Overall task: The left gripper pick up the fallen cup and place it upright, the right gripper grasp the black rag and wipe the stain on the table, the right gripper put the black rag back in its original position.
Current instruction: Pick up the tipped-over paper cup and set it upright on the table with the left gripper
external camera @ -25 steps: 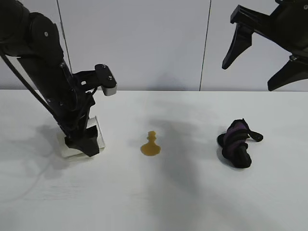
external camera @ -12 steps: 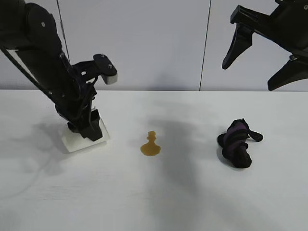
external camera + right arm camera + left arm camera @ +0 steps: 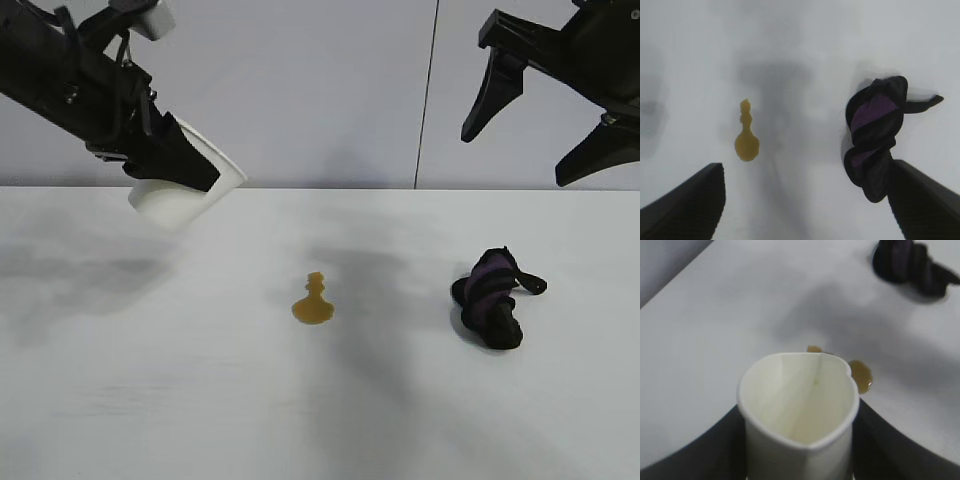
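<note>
My left gripper [image 3: 190, 165] is shut on the white paper cup [image 3: 185, 195] and holds it tilted, high above the table's far left. In the left wrist view the cup [image 3: 800, 405] sits squeezed between the two black fingers, its open mouth facing the camera. The amber stain [image 3: 313, 300] lies on the white table [image 3: 200, 400] at the middle; it also shows in the right wrist view [image 3: 746, 140]. The black rag [image 3: 492, 298] with purple stripes lies to the right of the stain. My right gripper [image 3: 525, 135] hangs open and empty high above the rag [image 3: 875, 135].
A pale wall with a vertical seam [image 3: 428, 100] stands behind the table. Nothing else is on the tabletop.
My left gripper has lifted the cup off the table at the left and carried it upward, tilting it. The right arm, the rag and the stain have not moved.
</note>
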